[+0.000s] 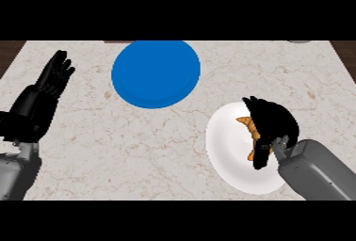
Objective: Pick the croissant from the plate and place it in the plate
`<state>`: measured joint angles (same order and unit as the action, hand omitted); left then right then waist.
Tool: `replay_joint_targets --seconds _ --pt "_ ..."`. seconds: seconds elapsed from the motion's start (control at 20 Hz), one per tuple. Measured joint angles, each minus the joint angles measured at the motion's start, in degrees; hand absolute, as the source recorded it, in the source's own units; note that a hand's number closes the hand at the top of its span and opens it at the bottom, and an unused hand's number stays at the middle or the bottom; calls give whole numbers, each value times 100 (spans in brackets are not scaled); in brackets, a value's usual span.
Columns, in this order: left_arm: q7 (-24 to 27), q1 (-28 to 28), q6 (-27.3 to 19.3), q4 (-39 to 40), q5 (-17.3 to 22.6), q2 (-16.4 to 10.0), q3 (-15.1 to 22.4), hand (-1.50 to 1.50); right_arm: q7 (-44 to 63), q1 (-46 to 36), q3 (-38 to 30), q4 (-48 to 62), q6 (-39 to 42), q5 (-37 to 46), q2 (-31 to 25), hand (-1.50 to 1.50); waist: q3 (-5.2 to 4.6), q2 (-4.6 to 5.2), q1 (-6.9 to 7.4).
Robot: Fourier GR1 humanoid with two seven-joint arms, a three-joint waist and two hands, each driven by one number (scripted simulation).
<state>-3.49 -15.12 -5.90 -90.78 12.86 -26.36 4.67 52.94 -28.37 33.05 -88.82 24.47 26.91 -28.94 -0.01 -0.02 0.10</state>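
Surroundings: a pale marbled worktop point(125, 141) carries two plates and little else; a small grey object point(300, 41) is cut off at the far edge, too little of it showing to name.
Blue plate: the blue plate point(156, 73) lies at the far middle of the worktop, with nothing on it.
White plate: the white plate point(224, 141) lies nearer, toward the right, well apart from the blue plate, with bare worktop between them.
In the way: nothing stands between the two plates.
Edges: a dark brown strip shows beyond the worktop at both far corners; the blue plate sits close to the far edge, and the white plate lies near the right side, its near rim partly hidden by the right forearm.
Open room: the broad middle and near left of the worktop are bare marble.
Croissant: the croissant point(247, 124) lies on the white plate, right of its middle, and only orange slivers of it show past the hand.
Right hand: the right hand point(277, 120) arches over the croissant, fingers curled round it from the far side and thumb closing in on the near side, so it covers most of the pastry.
Left hand: the left hand point(54, 75) rests at the left edge, fingers straight and pointing away, touching nothing.
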Motion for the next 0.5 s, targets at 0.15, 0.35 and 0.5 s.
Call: replay_joint_targets --seconds 0.15,0.35,0.5 --pt "-83 -53 78 -39 -58 41 -98 0 -129 144 -52 253 25 259 183 -150 0 1 2" --pt "-69 -39 180 -3 -179 183 -182 0 -389 205 -264 569 182 460 352 -150 1 3 2" --pt "-75 -30 217 30 -323 292 -196 0 -564 336 -341 829 214 680 463 -150 2 3 1"
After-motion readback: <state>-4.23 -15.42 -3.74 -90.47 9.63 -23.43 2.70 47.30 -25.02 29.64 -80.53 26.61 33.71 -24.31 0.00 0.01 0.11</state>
